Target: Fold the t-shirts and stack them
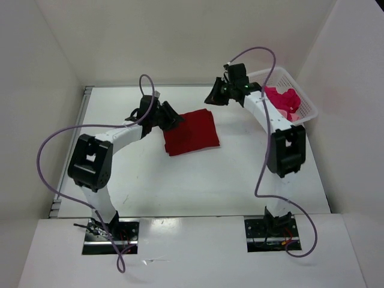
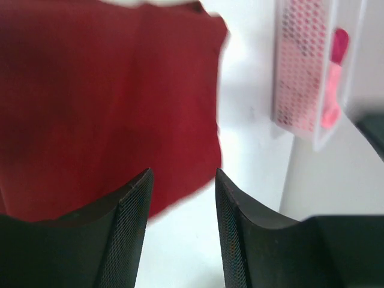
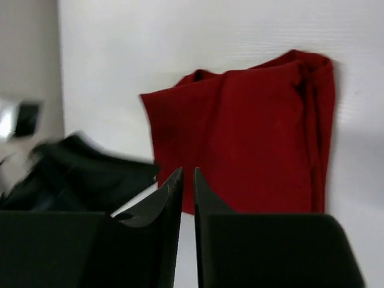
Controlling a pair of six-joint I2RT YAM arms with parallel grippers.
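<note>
At far left, the left hand: fingers spread, pinching nothing, low near the counter. Probably held so to smooth or catch an edge of cloth. Just ahead of this hand, and partly under its left finger in the wrist view, the dark red t-shirt, folded to a flat rectangle near the middle of the counter. Likely meant as the bottom of the stack.

Further right, the right hand: fingers almost pressed together, only a thin slit between, gripping nothing. Pointed toward the folded t-shirt, away from the white basket behind it. Inside that basket, the magenta-crimson t-shirt and the light pink t-shirt, both crumpled, seemingly waiting for folding.

Hard to make out:
- Near corner of the dark red t-shirt covered by the left finger in the left wrist view; number of layers in the fold not to be told.
- Border between the two t-shirts in the basket unclear, the pink one mostly behind the lattice and the right arm.
- Blurred dark shape to the left of the right hand in its wrist view, perhaps the other arm; cannot tell surely.
</note>
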